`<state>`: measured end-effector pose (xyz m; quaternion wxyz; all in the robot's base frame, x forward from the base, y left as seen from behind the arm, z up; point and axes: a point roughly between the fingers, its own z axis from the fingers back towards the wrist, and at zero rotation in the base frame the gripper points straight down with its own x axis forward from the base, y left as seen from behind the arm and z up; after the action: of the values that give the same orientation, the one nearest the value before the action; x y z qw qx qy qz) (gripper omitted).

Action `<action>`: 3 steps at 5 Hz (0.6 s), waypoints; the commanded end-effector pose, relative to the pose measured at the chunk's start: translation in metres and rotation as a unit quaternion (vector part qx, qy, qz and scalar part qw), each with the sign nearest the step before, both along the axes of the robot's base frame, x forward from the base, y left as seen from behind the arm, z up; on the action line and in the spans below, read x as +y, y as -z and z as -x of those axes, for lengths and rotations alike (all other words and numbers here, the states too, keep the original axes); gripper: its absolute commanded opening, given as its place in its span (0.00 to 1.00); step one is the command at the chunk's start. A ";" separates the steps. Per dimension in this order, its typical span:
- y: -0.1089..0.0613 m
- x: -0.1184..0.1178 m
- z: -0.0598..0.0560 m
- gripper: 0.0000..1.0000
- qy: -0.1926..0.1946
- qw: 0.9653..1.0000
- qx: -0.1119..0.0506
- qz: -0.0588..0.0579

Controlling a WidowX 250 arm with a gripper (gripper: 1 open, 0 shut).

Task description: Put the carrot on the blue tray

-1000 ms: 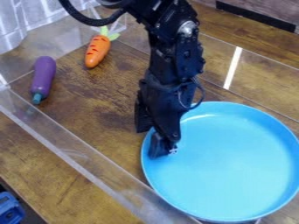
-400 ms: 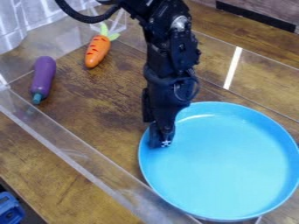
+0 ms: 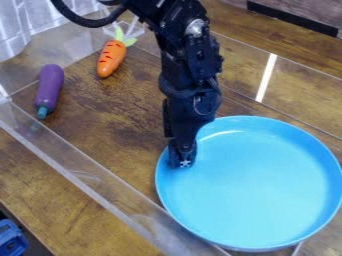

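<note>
The orange carrot [image 3: 111, 57] with its green tip lies on the wooden table at the back left, far from my gripper. The large round blue tray [image 3: 274, 195] fills the front right. My gripper [image 3: 183, 156] points straight down from the black arm and its tip sits just inside the tray's left rim. The fingers look pressed together with nothing visible between them. The carrot is roughly an arm's width up and left of the gripper.
A purple eggplant [image 3: 48, 88] with a green stem lies at the left, in front of the carrot. A clear plastic wall [image 3: 80, 175] runs along the table's left and front sides. A small blue object [image 3: 7, 240] shows at the bottom left corner.
The gripper has shifted slightly left and up along the tray's left rim. The tray's left edge has slid a little to the left with it. Carrot and eggplant have not moved.
</note>
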<state>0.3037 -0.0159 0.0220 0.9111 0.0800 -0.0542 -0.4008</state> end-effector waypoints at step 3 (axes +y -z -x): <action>0.017 0.007 0.009 0.00 -0.031 0.999 0.026 -0.006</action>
<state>0.3034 -0.0107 0.0208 0.9234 0.0819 -0.0553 -0.3709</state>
